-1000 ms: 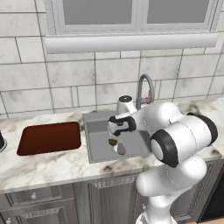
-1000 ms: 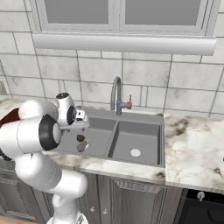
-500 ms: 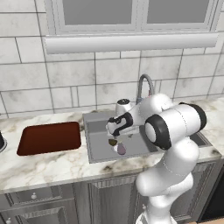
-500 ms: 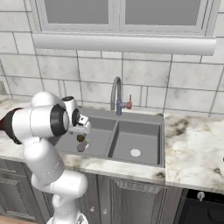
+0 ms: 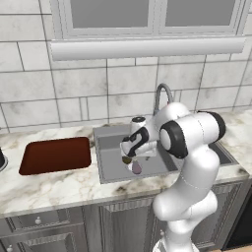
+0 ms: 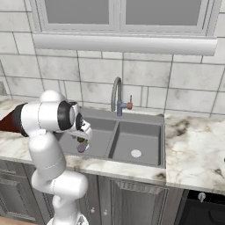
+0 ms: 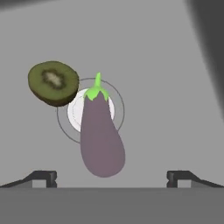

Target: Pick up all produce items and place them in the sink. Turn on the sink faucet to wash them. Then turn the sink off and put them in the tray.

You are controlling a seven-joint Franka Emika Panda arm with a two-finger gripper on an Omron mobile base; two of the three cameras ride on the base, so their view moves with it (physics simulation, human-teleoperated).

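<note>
The purple eggplant [image 7: 101, 138] lies on the floor of the sink [image 5: 108, 165], across its pale drain [image 7: 75, 111], green stem pointing away from the hand. The olive-brown round item [image 7: 53, 83], a cut kiwi half, rests beside the stem. Both sit in the left basin, eggplant [image 5: 137, 168] [image 6: 81, 148] next to kiwi [image 5: 126, 160] [image 6: 81, 140]. My gripper [image 5: 133, 151] [image 6: 84, 133] [image 7: 111, 177] hangs open just above them, fingers wide apart and nothing between them. The gooseneck faucet [image 5: 162, 96] [image 6: 116, 94] stands behind the sink [image 6: 140, 136]. The reddish-brown tray [image 5: 56, 155] lies left of it.
The marble counter [image 5: 49, 189] runs along the front and both sides of the sink, with a tiled wall [image 5: 74, 93] behind. My own white arm [image 6: 48, 127] hides most of the tray [image 6: 8, 124] in the right base view. The right basin [image 6: 136, 145] holds only its drain.
The hand has dropped a little lower over the left basin while the arm's elbow swung and folded. Eggplant and kiwi have stayed where they were.
</note>
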